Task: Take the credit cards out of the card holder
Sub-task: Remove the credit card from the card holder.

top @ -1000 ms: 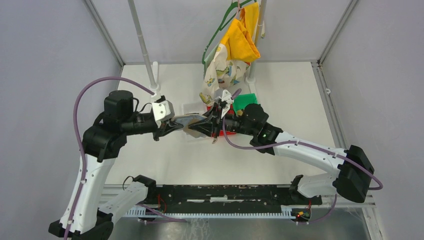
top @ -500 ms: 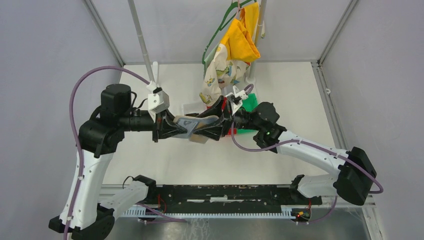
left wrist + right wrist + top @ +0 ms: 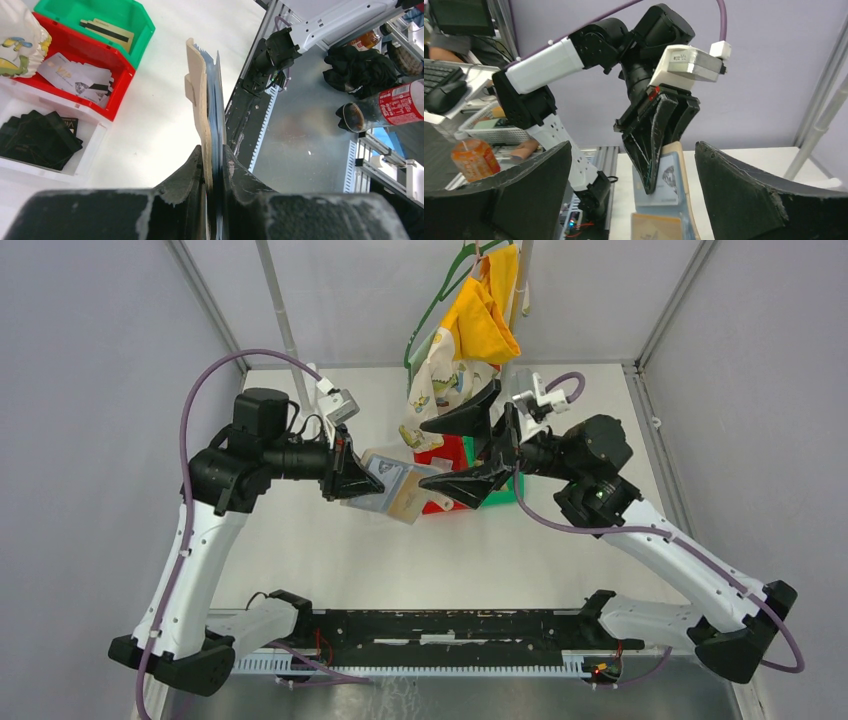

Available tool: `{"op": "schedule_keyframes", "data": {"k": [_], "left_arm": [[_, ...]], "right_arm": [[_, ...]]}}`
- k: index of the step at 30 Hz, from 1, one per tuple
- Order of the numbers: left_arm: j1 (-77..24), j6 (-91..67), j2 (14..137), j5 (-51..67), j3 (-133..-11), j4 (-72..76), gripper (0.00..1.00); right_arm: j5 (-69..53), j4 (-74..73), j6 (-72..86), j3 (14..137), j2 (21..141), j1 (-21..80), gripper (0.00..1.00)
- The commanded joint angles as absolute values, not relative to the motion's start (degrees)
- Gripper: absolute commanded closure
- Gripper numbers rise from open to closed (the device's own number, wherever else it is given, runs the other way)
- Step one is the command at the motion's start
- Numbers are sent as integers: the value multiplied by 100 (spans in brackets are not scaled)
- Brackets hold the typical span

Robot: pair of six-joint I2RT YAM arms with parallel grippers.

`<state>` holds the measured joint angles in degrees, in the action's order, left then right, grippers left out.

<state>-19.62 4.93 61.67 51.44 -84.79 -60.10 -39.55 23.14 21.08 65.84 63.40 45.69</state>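
Left gripper (image 3: 368, 478) pinches holder (image 3: 400, 492) edge, holding it in the air over the worktop (image 3: 330, 550) middle, toward the far edge. Right gripper (image 3: 432, 452) is spread wide just right of it, above red bin (image 3: 452, 454). Cards (image 3: 75, 80) lie in the bins.

Robotics lab: grey-walled metal-framed cell (image 3: 100, 360) (keyboard (image 3: 439, 75) and monitor (image 3: 459, 15) alongside)

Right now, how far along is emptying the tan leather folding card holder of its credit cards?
Done: black cards lie in the white bin, pale grey cards in the red bin. In hand: left gripper pinches the card holder; right gripper open, empty. Left: a card shows in its sleeves.
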Motion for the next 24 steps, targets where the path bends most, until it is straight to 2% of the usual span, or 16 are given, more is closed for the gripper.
{"op": "schedule_keyframes", "data": {"k": [1,4,8,13,16,24], "left_arm": [[-1958,379,6214,5345,-8549,-5980,98],[-1951,427,6411,5448,-8678,-6133,98],[-1872,41,6658,5470,-8749,-6076,98],[-1378,-401,6844,6637,-8513,-5977,98],[-1113,-285,6944,7116,-8505,-5977,98],[-1045,-416,6894,6993,-8643,-5841,98]], "right_arm": [[-4228,1546,2944,7154,6959,4579,2],[-4441,2242,3762,6751,7092,4614,2],[-4249,3131,4408,5900,6993,4615,25],[-4363,2996,4591,5886,7176,4614,38],[-4360,3141,4740,5764,7197,4612,39],[-4283,3363,5045,5631,7423,4619,41]]}}
